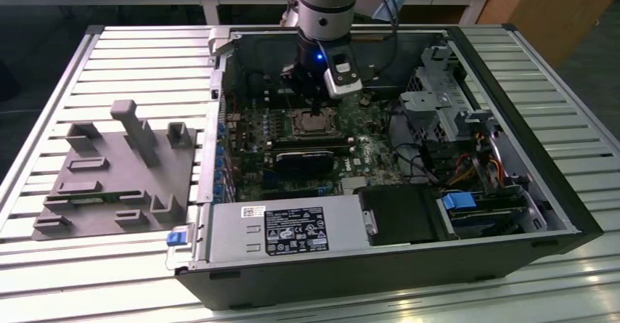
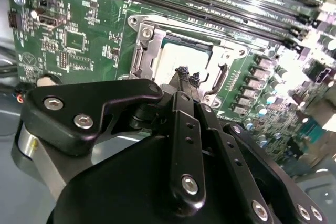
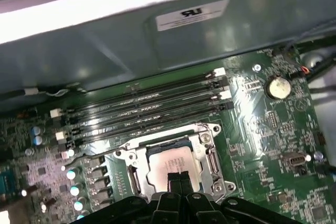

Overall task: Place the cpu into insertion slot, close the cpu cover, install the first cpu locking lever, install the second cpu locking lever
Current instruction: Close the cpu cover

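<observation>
The cpu (image 3: pixel 169 162) (image 2: pixel 178 56), a pale square chip, lies in the insertion slot (image 2: pixel 137 23) on the green motherboard (image 1: pixel 364 152). The silver cpu cover (image 3: pixel 208 153) (image 2: pixel 148 51) lies flat around it, with the chip showing through its window. A thin wire lever (image 3: pixel 97 153) runs out along one side of the socket, and a curved lever end (image 2: pixel 221 75) sits at another side. My gripper (image 2: pixel 188 73) (image 3: pixel 178 178) (image 1: pixel 308 105) hangs just above the chip's edge. Its black fingertips are shut together with nothing between them.
Long black memory slots (image 3: pixel 147 103) run beside the socket. A black fan card (image 1: pixel 300 160), the power supply (image 1: pixel 281 229) and a drive cage (image 1: pixel 436 98) crowd the open case. A grey fixture (image 1: pixel 116 170) sits on the slatted table at the exterior view's left.
</observation>
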You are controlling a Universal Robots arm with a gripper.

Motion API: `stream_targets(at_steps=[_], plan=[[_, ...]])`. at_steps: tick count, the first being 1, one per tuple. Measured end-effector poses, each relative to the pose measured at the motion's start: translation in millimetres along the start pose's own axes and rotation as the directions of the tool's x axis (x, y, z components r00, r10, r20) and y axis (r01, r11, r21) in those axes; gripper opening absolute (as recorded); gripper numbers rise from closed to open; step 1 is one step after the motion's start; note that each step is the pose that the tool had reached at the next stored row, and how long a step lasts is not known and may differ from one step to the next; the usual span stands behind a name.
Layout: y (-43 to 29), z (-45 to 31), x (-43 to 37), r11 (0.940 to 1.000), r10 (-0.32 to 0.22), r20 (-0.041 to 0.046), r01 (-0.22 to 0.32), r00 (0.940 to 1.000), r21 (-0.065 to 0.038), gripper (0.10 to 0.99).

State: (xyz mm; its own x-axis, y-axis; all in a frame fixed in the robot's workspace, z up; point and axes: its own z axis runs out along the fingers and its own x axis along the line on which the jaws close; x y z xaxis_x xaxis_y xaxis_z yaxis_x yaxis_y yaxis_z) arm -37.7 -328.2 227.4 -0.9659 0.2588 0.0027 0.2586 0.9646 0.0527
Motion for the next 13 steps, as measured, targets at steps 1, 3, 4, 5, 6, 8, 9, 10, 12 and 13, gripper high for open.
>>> stream_targets(at_steps=[1, 3, 4, 5, 6, 8, 9, 10, 12, 13], plan=[[0.1, 0.3, -0.2, 0.9999, -0.011, -0.0006, 0.011, 0.9999, 0.0, 0.102], [0.1, 0.7, -0.5, 0.9994, -0.035, -0.0018, 0.035, 0.9994, 0.0, 0.102], [0.1, 0.9, -0.7, 0.9989, -0.047, -0.0025, 0.047, 0.9989, 0.0, 0.102], [0.2, 1.1, -0.9, 0.9983, -0.059, -0.0031, 0.059, 0.9983, 0.0, 0.102], [0.3, 1.3, -1.2, 0.9976, -0.069, -0.0036, 0.069, 0.9976, 0.0, 0.102], [0.4, 1.8, -1.8, 0.9956, -0.094, -0.0049, 0.094, 0.9956, 0.0, 0.102], [0.4, 2.0, -1.9, 0.9942, -0.107, -0.0056, 0.107, 0.9942, 0.0, 0.102], [0.4, 2.2, -2.0, 0.9925, -0.122, -0.0064, 0.122, 0.9925, 0.0, 0.102], [0.4, 2.6, -2.0, 0.9877, -0.156, -0.0083, 0.156, 0.9877, 0.0, 0.102], [0.4, 2.5, -2.0, 0.9861, -0.166, -0.0087, 0.166, 0.9861, 0.0, 0.102]])
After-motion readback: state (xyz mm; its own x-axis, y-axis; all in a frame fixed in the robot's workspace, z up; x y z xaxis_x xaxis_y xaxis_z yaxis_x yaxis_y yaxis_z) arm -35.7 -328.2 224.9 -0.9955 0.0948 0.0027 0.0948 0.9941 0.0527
